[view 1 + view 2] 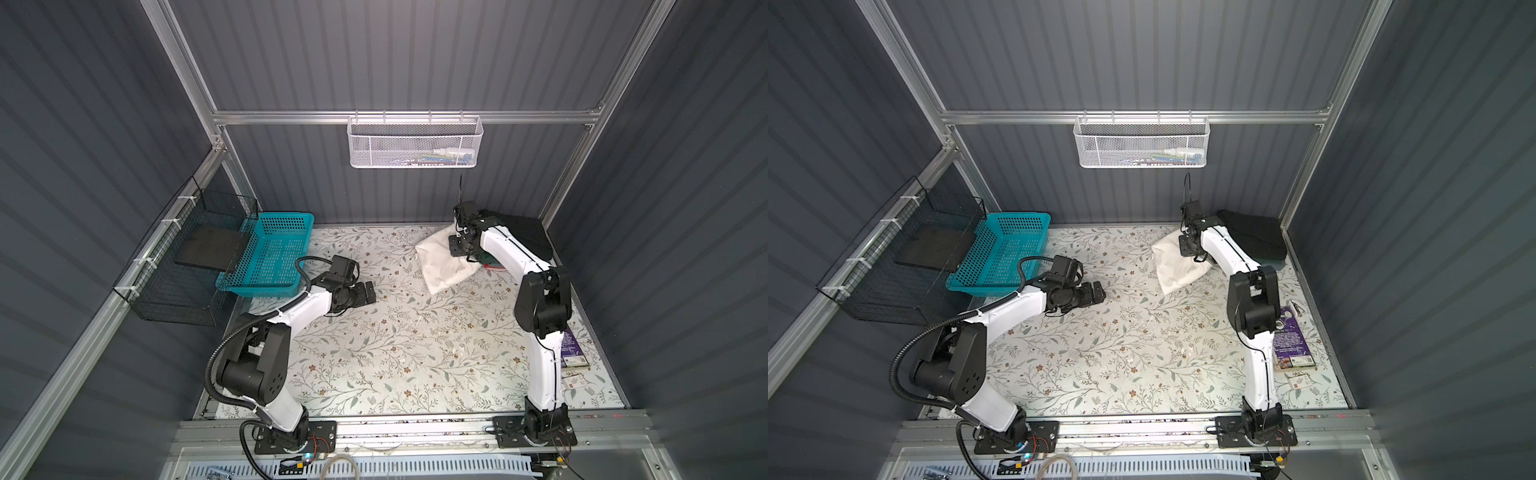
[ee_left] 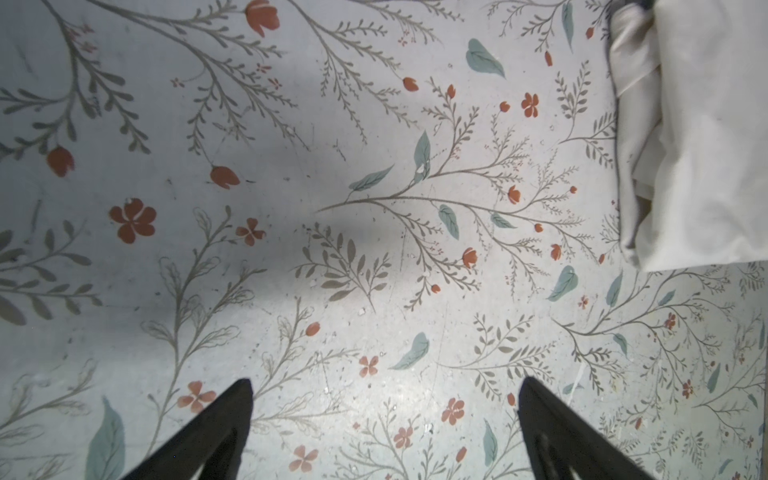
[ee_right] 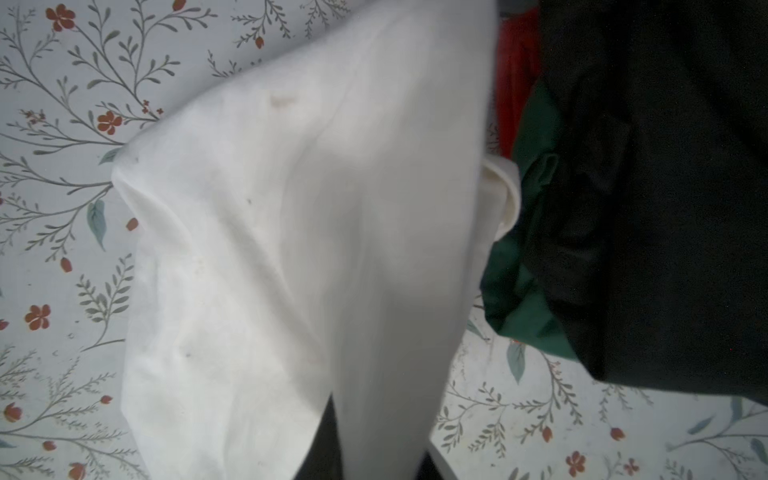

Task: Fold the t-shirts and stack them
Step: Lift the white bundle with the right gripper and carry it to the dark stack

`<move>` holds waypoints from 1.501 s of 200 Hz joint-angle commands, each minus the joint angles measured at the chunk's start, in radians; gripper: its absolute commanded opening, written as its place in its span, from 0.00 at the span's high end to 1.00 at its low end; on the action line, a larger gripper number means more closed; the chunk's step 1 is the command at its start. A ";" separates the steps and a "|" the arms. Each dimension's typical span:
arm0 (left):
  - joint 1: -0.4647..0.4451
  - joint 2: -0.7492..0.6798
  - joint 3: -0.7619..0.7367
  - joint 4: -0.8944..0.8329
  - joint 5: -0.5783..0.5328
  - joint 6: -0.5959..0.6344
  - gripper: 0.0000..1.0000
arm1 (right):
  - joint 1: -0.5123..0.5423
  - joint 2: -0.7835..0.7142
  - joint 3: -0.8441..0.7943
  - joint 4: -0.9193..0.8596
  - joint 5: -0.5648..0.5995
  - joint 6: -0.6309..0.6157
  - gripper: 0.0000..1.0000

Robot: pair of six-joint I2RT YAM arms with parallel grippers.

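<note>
**ops:** Status on the shirts?

**me:** Both top views: the off-white t-shirt (image 1: 438, 268) is a folded bundle at 1 o'clock on the bench (image 1: 395, 353). My right claw (image 1: 460, 248) is clenched on its far edge. That side is lifted and the near corner looks to rest on the bench. A black shirt (image 1: 524, 235) tops the pile at 2 o'clock in the back corner, just beside the bundle.

**ops:** Left side?

**me:** My left claw (image 1: 368, 293) hovers at 9 o'clock near the teal basket (image 1: 270, 253), well apart from the shirts.

**ops:** Wrist cams?

**me:** Left wrist: jaws spread wide with nothing between them, only the floral covering (image 2: 291, 187) below. A corner of the off-white bundle shows at the frame edge.
Right wrist: white cloth runs straight into my jaws, so it's grasped. Beside it a dark green shirt (image 3: 521, 299) and a red shirt (image 3: 515, 83) peek out from under the black one.

**ops:** Progress?

**me:** My read is late stage. Folding looks done and the pile holds at least three shirts. No unfolded shirt is in view. What's left is to carry the off-white one onto the pile and release it. The risk is that with a one-claw grip the fold may sag open.
</note>
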 commanded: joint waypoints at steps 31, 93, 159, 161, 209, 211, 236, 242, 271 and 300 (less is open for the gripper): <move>0.005 0.026 0.039 -0.010 0.019 0.011 0.00 | -0.051 0.019 0.144 -0.009 0.039 -0.071 1.00; 0.005 0.037 0.055 -0.020 0.026 0.003 0.00 | -0.106 0.026 0.248 0.031 0.040 -0.119 1.00; 0.005 0.044 0.064 -0.019 0.028 -0.006 0.00 | -0.167 0.027 0.376 0.014 -0.022 -0.111 1.00; 0.005 0.044 0.063 -0.018 0.029 -0.006 0.00 | -0.169 0.026 0.380 0.013 -0.024 -0.111 1.00; 0.005 0.061 0.071 -0.017 0.042 -0.009 0.00 | -0.216 0.024 0.408 0.094 -0.047 -0.246 1.00; 0.005 0.062 0.072 -0.018 0.042 -0.009 0.00 | -0.222 0.024 0.406 0.099 -0.056 -0.245 1.00; 0.005 0.066 0.074 -0.022 0.044 -0.015 0.00 | -0.293 0.037 0.407 0.160 -0.134 -0.241 1.00; 0.006 0.066 0.074 -0.024 0.043 -0.018 0.00 | -0.304 0.040 0.403 0.171 -0.152 -0.252 1.00; 0.005 0.077 0.089 -0.039 0.046 -0.020 0.00 | -0.381 0.056 0.349 0.246 -0.254 -0.208 1.00; 0.005 0.098 0.119 -0.053 0.059 -0.022 0.00 | -0.444 0.110 0.323 0.294 -0.300 -0.173 1.00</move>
